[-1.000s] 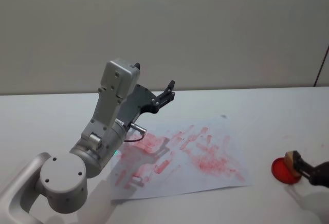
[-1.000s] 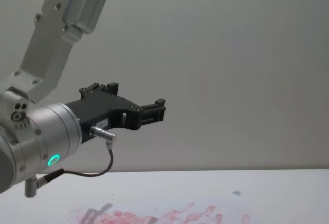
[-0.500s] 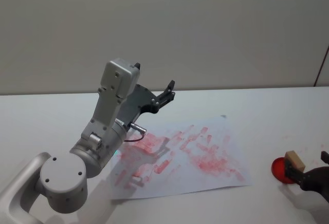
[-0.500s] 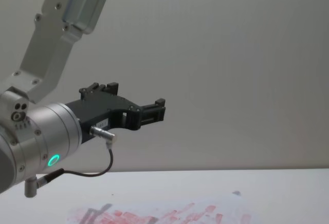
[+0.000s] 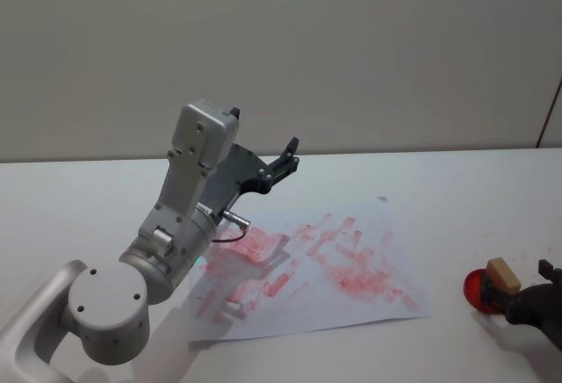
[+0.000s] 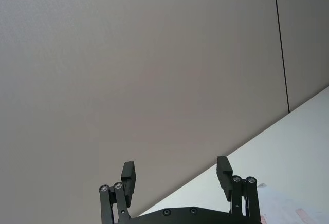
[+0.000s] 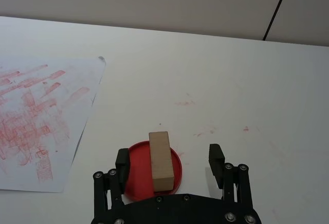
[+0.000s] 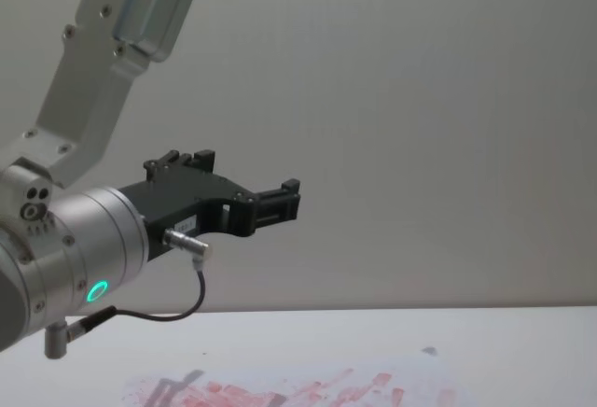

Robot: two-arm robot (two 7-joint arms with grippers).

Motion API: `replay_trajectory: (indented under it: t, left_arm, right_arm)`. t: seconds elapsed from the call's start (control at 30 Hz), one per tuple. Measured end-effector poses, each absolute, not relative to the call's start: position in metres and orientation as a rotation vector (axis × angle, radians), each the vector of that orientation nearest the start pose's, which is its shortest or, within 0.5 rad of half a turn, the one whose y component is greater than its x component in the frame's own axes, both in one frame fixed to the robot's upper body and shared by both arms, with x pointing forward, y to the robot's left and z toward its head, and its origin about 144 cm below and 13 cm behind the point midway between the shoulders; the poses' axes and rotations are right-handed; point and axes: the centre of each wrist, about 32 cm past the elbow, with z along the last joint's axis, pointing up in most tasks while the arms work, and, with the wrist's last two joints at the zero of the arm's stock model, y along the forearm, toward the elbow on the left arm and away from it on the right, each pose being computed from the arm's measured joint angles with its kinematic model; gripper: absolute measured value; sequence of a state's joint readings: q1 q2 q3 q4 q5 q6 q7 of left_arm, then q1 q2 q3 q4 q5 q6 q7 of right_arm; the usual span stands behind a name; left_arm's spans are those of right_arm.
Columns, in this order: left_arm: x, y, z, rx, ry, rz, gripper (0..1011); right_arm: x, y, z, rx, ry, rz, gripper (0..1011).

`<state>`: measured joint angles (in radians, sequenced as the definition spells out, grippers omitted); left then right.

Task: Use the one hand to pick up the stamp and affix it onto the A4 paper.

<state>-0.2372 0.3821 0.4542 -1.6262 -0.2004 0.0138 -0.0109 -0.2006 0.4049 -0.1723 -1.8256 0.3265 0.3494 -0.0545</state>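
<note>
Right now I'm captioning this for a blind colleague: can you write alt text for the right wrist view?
The open right gripper flanks a wooden stamp resting on a round red pad on the white table, without touching it. A sheet of paper covered in red stamp marks lies beside them.
</note>
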Motion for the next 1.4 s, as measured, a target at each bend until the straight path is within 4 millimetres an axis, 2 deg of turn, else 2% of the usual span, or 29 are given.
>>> replay_trajectory:
  t: [0.1, 0.23, 0.33, 0.43, 0.47, 0.5, 0.57, 0.6, 0.87, 1.4]
  left_arm:
    - [0.4920, 0.1984, 1.2044, 0.061, -0.268, 1.124, 1001]
    - [0.4920, 0.1984, 1.2044, 0.061, -0.268, 1.124, 1001]
    - [0.4920, 0.1984, 1.2044, 0.061, -0.268, 1.124, 1001]
    - [0.4920, 0.1984, 1.2044, 0.061, -0.268, 1.124, 1001]
    - [0.4920, 0.1984, 1.2044, 0.061, -0.268, 1.124, 1001]
    - [0.4920, 0.1984, 1.2044, 0.061, -0.268, 1.124, 1001]
    - [0.4920, 0.1984, 1.2044, 0.061, -0.268, 1.124, 1001]
    - [0.4920, 0.1984, 1.2044, 0.061, -0.268, 1.124, 1001]
    - [0.4920, 0.1984, 1.2044, 0.061, -0.268, 1.124, 1001]
    - [0.4920, 0.1984, 1.2044, 0.061, -0.268, 1.124, 1001]
  right_arm:
    - [0.3969, -0.2629, 1.1564, -0.350, 0.220, -1.356, 922]
    - [0.3986, -0.2627, 1.1559, -0.355, 0.224, -1.353, 784]
    - [0.3993, -0.2626, 1.1559, -0.356, 0.225, -1.352, 729]
    - [0.4001, -0.2624, 1.1556, -0.359, 0.227, -1.350, 617]
    - [0.4001, -0.2624, 1.1556, -0.359, 0.227, -1.350, 617]
    - [0.4004, -0.2623, 1.1556, -0.359, 0.227, -1.350, 560]
    - [0.4008, -0.2622, 1.1555, -0.360, 0.229, -1.349, 514]
    - [0.4008, -0.2622, 1.1554, -0.360, 0.229, -1.349, 450]
    - [0.4016, -0.2621, 1.1553, -0.362, 0.230, -1.348, 218]
    - [0.4057, -0.2587, 1.1595, -0.279, 0.171, -1.319, 216]
